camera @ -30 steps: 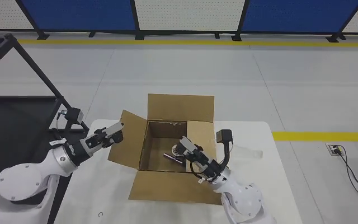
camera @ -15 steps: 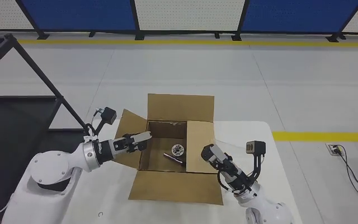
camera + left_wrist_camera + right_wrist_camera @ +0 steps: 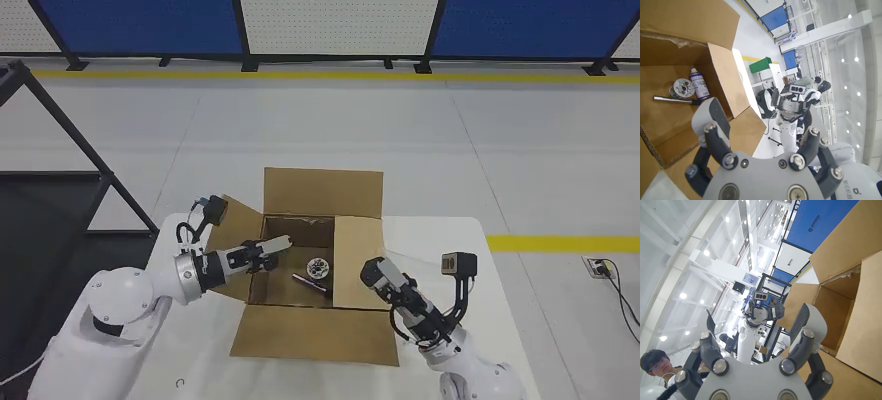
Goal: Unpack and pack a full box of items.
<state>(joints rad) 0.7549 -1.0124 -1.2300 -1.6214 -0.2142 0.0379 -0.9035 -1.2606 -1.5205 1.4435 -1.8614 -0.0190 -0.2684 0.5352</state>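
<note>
Two claws: both spread wide and holding nothing, one at each side of the box.
Left claw (image 3: 271,250): over the box's left edge, above the tilted left flap, pointing in over the opening. In the left wrist view its pale fingers (image 3: 715,111) stand well apart with the box floor beyond them.
Box (image 3: 322,190): brown cardboard, open at the top, standing on the white desk (image 3: 430,235). The far flap stands up, the near flap lies folded out toward the robot, and the right flap is folded in over the right part of the opening.
Metal rod (image 3: 673,99): thin and shiny with a dark end, lying flat on the box floor, toward the box's right wall.
Metal disc (image 3: 682,88): round with several holes, on the box floor just beside the rod.
Spray can (image 3: 698,86): white with a printed label, just beside the disc, close against the box's right wall.
Right claw (image 3: 375,272): outside the box, just beside the right flap's near corner. In the right wrist view its ribbed fingers (image 3: 800,321) are set far apart, empty.
</note>
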